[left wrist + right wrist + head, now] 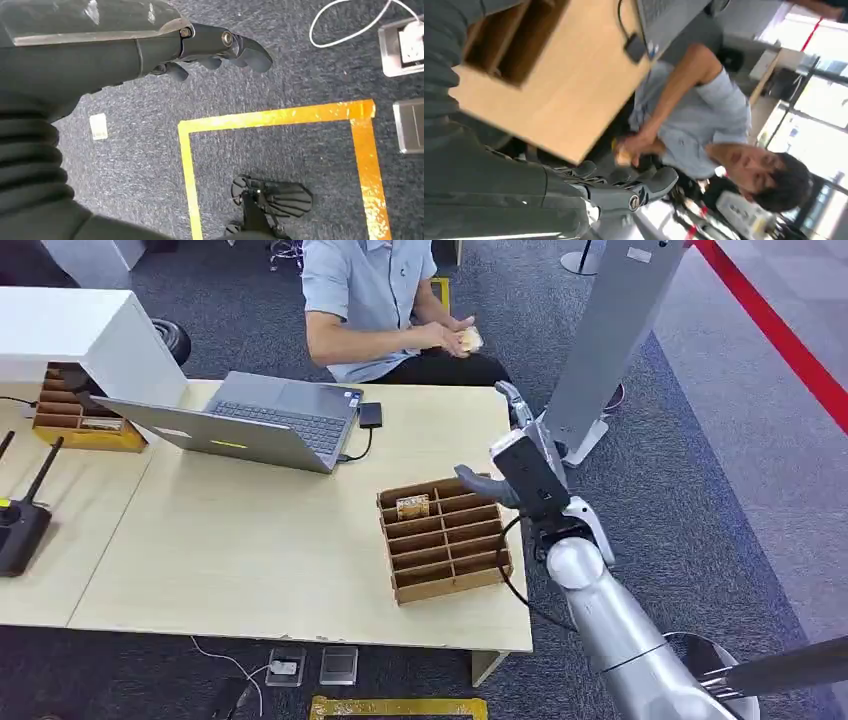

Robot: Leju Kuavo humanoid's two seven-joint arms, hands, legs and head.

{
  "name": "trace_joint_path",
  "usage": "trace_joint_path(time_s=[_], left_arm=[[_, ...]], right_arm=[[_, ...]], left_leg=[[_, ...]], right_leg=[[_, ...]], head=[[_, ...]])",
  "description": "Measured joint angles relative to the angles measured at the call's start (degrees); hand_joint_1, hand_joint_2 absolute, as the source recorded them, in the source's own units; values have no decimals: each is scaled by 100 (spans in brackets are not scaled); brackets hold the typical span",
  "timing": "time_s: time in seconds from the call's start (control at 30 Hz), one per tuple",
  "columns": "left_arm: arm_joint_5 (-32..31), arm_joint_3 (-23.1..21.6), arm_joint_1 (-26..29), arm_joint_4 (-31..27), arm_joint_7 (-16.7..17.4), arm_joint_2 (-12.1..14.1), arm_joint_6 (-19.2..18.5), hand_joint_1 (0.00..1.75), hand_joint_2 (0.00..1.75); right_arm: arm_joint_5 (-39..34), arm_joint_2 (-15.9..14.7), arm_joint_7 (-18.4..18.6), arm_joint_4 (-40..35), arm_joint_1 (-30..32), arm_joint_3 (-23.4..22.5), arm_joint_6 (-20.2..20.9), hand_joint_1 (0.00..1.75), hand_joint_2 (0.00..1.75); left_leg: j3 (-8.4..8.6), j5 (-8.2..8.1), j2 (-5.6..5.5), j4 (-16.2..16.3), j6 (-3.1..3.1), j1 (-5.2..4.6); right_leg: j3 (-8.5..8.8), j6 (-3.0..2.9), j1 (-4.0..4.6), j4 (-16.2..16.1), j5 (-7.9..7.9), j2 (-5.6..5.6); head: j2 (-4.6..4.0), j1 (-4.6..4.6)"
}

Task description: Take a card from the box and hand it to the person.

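Note:
A brown divided box (pixel 445 540) stands near the table's right front corner. One card (pixel 412 507) lies in its far left compartment. My right hand (pixel 522 455) hovers over the table's right edge, just beyond the box, fingers spread and pointing away, holding nothing. In the right wrist view this hand (pixel 624 192) is empty, past the table edge, with the box (pixel 504 45) behind it. The seated person (pixel 370 290) across the table holds a small card (pixel 468 338) in both hands. My left hand (pixel 200 47) hangs over the carpet, fingers loosely bent and empty.
An open laptop (pixel 270 420) with a cabled drive (pixel 370 415) sits at the table's far side. A second divided box (pixel 80 420) and a black antenna device (pixel 20 530) lie on the left. A grey stand (pixel 610 330) rises right of the table.

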Motion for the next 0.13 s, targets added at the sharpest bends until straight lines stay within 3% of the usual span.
trace_joint_path(time_s=[0.13], left_arm=[[98,0,27,2,39,11,85,0,0]], right_arm=[[-816,-291,195,-380,428,-76,299,0,175]], left_leg=[[1,0,-1,0,0,0]], right_leg=[[0,0,0,-2,0,1]], head=[[0,4]])
